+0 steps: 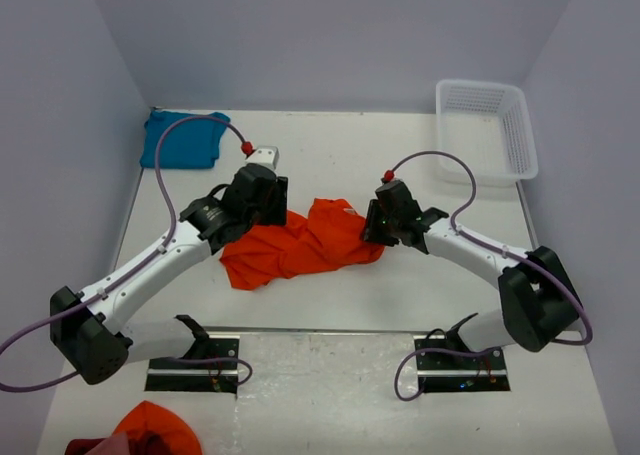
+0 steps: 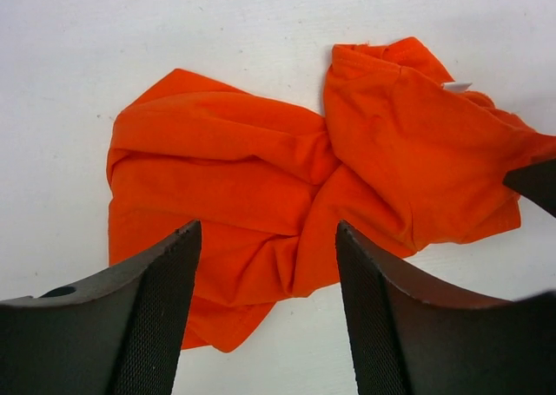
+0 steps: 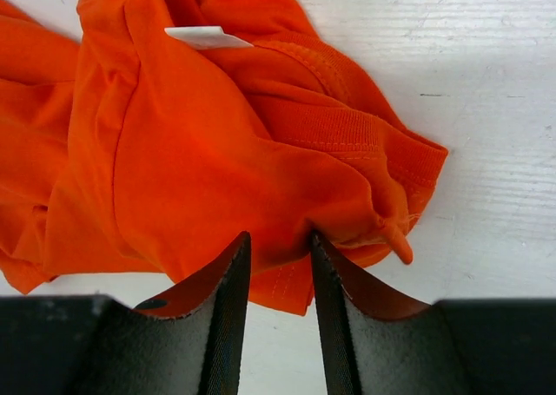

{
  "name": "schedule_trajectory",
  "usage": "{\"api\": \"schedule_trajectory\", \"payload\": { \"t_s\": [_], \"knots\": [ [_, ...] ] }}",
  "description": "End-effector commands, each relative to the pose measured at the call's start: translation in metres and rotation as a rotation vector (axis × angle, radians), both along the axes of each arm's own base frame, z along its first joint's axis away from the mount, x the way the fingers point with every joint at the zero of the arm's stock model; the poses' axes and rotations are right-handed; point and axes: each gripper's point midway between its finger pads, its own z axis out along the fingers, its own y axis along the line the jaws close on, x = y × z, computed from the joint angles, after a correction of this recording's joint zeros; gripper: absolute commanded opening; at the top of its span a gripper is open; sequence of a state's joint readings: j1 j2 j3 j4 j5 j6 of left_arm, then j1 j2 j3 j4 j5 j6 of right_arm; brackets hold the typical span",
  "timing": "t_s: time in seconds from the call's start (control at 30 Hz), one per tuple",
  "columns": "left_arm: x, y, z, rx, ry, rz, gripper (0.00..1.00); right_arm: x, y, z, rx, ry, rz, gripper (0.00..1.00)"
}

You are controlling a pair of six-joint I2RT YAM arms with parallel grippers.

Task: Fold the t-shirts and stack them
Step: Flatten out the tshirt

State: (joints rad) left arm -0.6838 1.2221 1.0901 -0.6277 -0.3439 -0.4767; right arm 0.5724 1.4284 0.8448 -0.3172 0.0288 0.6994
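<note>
Right jaws low over orange t-shirt (image 1: 300, 247), elbows (image 1: 88, 333) outward

Orange t-shirt (image 1: 300, 247) partly under left gripper (image 1: 272, 210) (top view); orange cloth (image 1: 157, 427) cropped at bottom.

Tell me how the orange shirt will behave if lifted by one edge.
Probably floppy: the orange shirt lies crumpled in soft folds, so it should drape and hang. Likely light: the fabric looks thin. It may unfold unevenly, since layers overlap near the white neck label.
</note>
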Motion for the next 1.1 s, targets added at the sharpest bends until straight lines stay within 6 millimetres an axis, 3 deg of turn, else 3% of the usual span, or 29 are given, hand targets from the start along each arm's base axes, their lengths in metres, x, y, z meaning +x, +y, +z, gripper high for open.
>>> {"api": "schedule_trajectory", "payload": {
  "t_s": [0.0, 0.13, 0.27, 0.4, 0.63, 0.73, 0.77, 0.83, 0.97, 1.0, 1.07],
  "knots": [
    [0.002, -0.003, 0.013, -0.053, -0.044, 0.009, 0.64, 0.006, 0.013, 0.017, 0.093, -0.064, -0.008, 0.35],
    [0.0, -0.001, 0.003, -0.038, -0.028, 0.008, 0.63, -0.003, 0.01, 0.012, 0.087, -0.064, -0.004, 0.35],
    [-0.006, 0.002, -0.021, -0.015, 0.022, 0.011, 0.68, -0.004, 0.01, 0.006, 0.07, -0.047, 0.012, 0.47],
    [-0.013, 0.004, -0.041, -0.009, 0.065, 0.018, 0.72, 0.002, 0.012, 0.0, 0.049, -0.04, 0.014, 0.49],
    [-0.021, 0.01, -0.043, -0.015, 0.064, 0.026, 0.72, 0.015, 0.022, -0.012, 0.04, -0.018, 0.023, 0.32],
    [-0.025, 0.015, -0.045, -0.019, 0.072, 0.056, 0.72, 0.021, 0.026, -0.014, 0.036, -0.015, 0.026, 0.14],
    [-0.026, 0.017, -0.047, -0.019, 0.079, 0.066, 0.72, 0.022, 0.027, -0.014, 0.034, -0.017, 0.031, 0.0],
    [-0.031, 0.02, -0.052, -0.031, 0.091, 0.092, 0.72, 0.026, 0.027, -0.005, 0.034, -0.041, 0.031, 0.0],
    [-0.045, 0.024, -0.067, -0.098, 0.113, 0.134, 0.82, 0.033, 0.021, 0.035, -0.024, -0.131, 0.059, 0.0],
    [-0.048, 0.024, -0.072, -0.111, 0.123, 0.139, 0.83, 0.04, 0.022, 0.067, -0.004, -0.196, 0.058, 0.0],
    [-0.058, 0.02, -0.09, -0.155, 0.155, 0.128, 0.83, 0.04, 0.016, 0.094, -0.027, -0.243, 0.078, 0.0]
  ]
}}
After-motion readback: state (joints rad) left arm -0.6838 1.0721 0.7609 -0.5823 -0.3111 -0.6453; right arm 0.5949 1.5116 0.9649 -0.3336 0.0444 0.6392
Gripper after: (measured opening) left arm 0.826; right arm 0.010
